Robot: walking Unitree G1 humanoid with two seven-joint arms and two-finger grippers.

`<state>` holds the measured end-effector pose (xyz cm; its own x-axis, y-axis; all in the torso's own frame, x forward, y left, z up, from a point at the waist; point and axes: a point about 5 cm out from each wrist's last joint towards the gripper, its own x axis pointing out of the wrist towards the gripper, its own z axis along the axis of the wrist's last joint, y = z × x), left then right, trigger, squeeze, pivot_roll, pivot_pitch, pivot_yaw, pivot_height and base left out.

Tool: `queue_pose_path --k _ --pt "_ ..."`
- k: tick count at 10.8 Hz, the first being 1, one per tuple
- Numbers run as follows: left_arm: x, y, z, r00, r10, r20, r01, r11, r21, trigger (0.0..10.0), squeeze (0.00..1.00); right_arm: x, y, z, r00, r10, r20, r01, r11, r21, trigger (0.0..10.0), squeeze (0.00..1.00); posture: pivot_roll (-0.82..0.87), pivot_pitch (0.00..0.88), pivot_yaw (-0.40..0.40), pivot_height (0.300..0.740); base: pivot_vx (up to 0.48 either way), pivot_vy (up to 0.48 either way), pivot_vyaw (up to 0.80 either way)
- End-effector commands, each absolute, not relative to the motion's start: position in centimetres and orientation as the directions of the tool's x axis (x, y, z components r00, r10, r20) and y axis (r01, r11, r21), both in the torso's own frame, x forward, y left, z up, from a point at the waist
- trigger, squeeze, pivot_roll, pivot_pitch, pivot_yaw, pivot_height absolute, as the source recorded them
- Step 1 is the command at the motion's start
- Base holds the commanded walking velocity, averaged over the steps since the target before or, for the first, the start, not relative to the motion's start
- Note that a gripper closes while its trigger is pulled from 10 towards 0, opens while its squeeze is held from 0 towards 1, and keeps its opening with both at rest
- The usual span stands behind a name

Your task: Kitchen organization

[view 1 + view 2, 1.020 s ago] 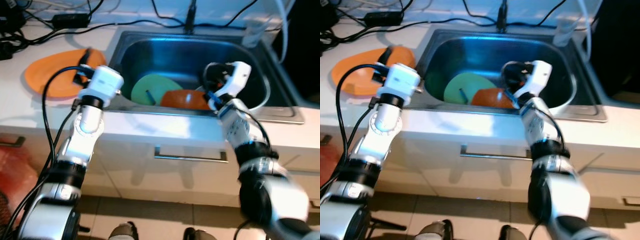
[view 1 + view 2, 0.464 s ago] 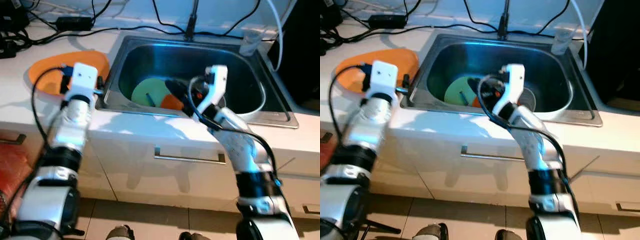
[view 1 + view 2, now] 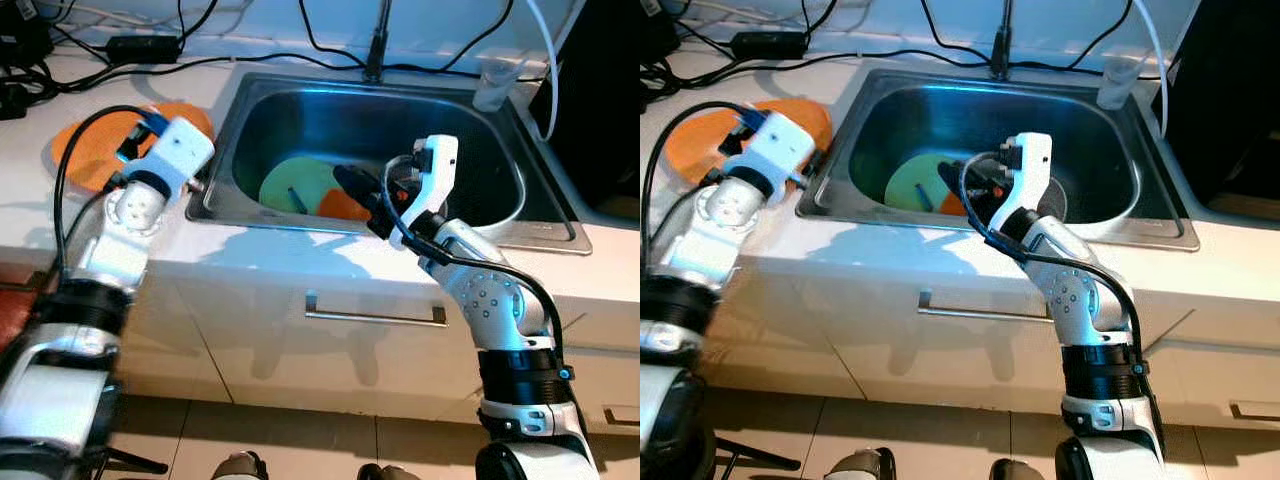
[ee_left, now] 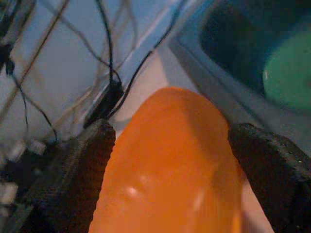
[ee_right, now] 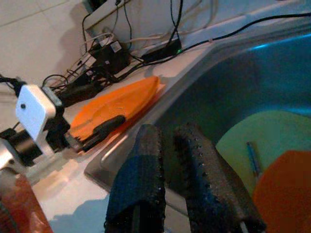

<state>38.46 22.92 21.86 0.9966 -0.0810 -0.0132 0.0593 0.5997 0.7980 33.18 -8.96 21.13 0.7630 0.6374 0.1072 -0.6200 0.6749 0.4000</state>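
- Left eye view: a steel sink sits in a white bench. Beside the sink, on the robot's left, a big orange plate lies flat on the bench.
- The left hand is over the orange plate, on the edge nearest the sink. I cannot tell from here how wide it is.
- Inside the sink lies a green plate. An orange bowl sits next to it and covers a bit of it.
- The right hand hangs over the front of the sink, just above the orange bowl.
- Right eye view: a clear cup stands on the bench at the back corner of the sink, on the robot's right. Black cables run along the bench behind the sink.
- Left wrist view: the two black fingers are wide apart, one on each side of the orange plate. They hold nothing.
- Right wrist view: the two fingers are almost together, with a thin gap, and hold nothing. Past them are the green plate, with a small blue thing lying on it, and the orange bowl.
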Motion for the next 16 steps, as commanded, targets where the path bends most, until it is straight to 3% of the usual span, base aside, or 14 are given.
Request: queue_pose_path --k 1,5,7,9,11,14,15,16 --pt "38.2 22.9 22.0 0.993 -0.114 -0.042 0.097 0.532 0.841 10.0 0.0 33.1 -9.2 21.2 0.766 0.634 0.105 -0.614 0.676 0.407 10.0 0.06 0.0 0.066 -0.026 0.74 0.0 0.0 0.0" --pt "37.6 24.6 20.3 0.974 -0.103 -0.201 0.225 0.481 0.847 10.0 0.0 33.0 -9.2 21.2 0.774 0.625 0.101 -0.604 0.679 0.417 10.0 0.07 0.0 0.072 -0.016 0.74 0.0 0.0 0.0" --pt "37.5 25.0 20.1 0.973 -0.088 -0.213 0.229 0.465 0.855 10.0 0.0 33.1 -9.4 21.0 0.781 0.617 0.095 -0.593 0.687 0.421 10.0 0.07 0.0 0.075 -0.013 0.74 0.0 0.0 0.0" --pt "37.5 26.4 19.5 0.972 -0.02 -0.232 0.222 0.381 0.898 10.0 0.0 33.0 -9.4 21.0 0.788 0.609 0.092 -0.584 0.691 0.426 10.0 0.06 -0.01 0.076 -0.008 0.74 0.0 0.0 0.0" --pt "37.4 27.8 19.0 0.969 0.047 -0.241 0.207 0.37 0.906 10.0 0.0 33.0 -9.6 20.8 0.793 0.603 0.089 -0.577 0.695 0.429 10.0 0.06 -0.01 0.077 -0.005 0.74 0.0 0.0 0.0" --pt "37.8 27.9 19.4 0.971 0.05 -0.234 0.197 0.386 0.901 10.0 0.0 33.1 -9.5 20.9 0.794 0.601 0.09 -0.575 0.696 0.43 10.0 0.07 -0.01 0.074 -0.004 0.74 0.0 0.0 0.0" --pt "37.9 27.8 19.3 0.97 0.039 -0.241 0.205 0.404 0.892 0.0 0.0 33.1 -9.5 21.0 0.794 0.601 0.091 -0.577 0.696 0.428 10.0 0.07 -0.02 0.072 -0.004 0.74 0.0 0.0 0.0" --pt "37.9 27.8 19.2 0.969 0.034 -0.245 0.21 0.414 0.886 0.0 0.0 33.1 -9.5 21.0 0.795 0.6 0.092 -0.576 0.697 0.428 10.0 0.07 -0.02 0.072 -0.004 0.74 0.0 0.0 0.0"
